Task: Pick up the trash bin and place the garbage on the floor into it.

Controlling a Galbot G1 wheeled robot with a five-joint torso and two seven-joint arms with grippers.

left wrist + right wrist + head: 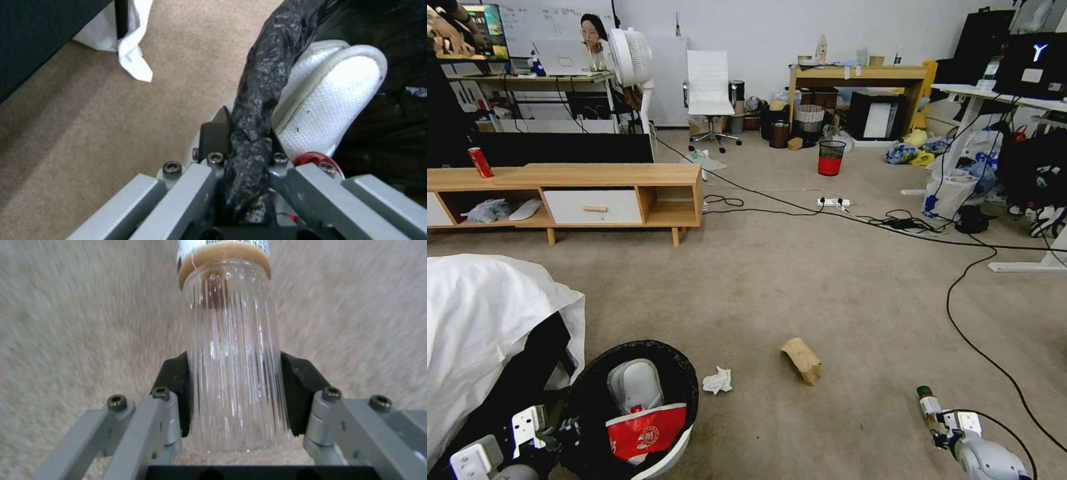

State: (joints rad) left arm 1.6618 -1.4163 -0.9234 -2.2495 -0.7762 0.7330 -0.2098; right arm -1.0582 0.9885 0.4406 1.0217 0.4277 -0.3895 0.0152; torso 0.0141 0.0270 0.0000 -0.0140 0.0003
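Left hand [242, 156]: fingers closed tight on the black-bag rim of the trash bin [677, 390], holding it at the lower left of the head view, beside white cloth [480, 320]. Bin contents: a white slipper [635, 383] and a red-and-white wrapper [647, 430].

Right hand [236, 400]: black pads [175, 390] clamped on both sides of the clear ribbed bottle [233, 373], at the lower right of the head view over the floor [800, 280].

Remaining on the carpet between the two hands: a crumpled white tissue [718, 381] near the bin, and a brown paper bag [802, 360] beyond it.
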